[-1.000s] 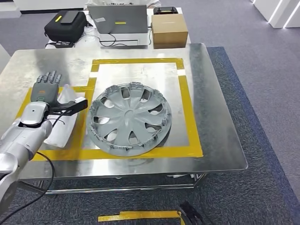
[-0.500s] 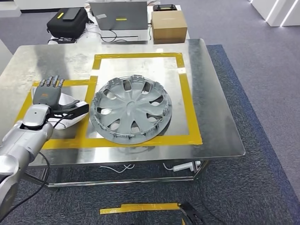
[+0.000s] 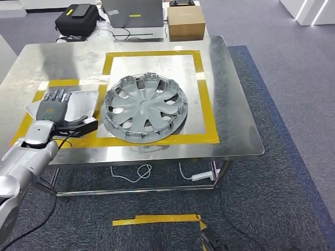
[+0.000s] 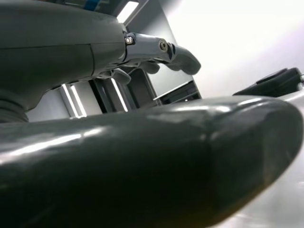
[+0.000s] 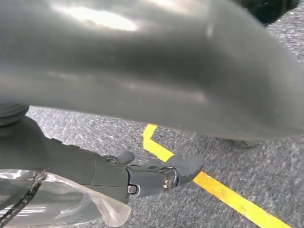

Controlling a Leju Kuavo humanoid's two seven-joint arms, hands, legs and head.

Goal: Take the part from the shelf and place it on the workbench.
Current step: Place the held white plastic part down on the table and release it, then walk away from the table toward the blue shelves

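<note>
The part, a flat light-grey panel, lies on the metal workbench inside the small yellow-taped box at the left. My left hand hovers over the panel's near-left corner, fingers stretched flat and thumb out sideways over the yellow tape, gripping nothing. In the left wrist view the thumb and fingers stand well apart with nothing between them. My right hand hangs over the grey carpet with its fingers loosely extended and nothing in it.
A grey hubcap fills the large taped square beside the part. Beyond the bench stand a laptop, a cardboard box and a black bag. Cables and a power strip lie under the bench; yellow floor tape lies in front.
The camera has drawn back and the bench sits farther off. The part, tilted under my left hand before, now lies flat on the bench, and the hand has pulled back toward the near edge.
</note>
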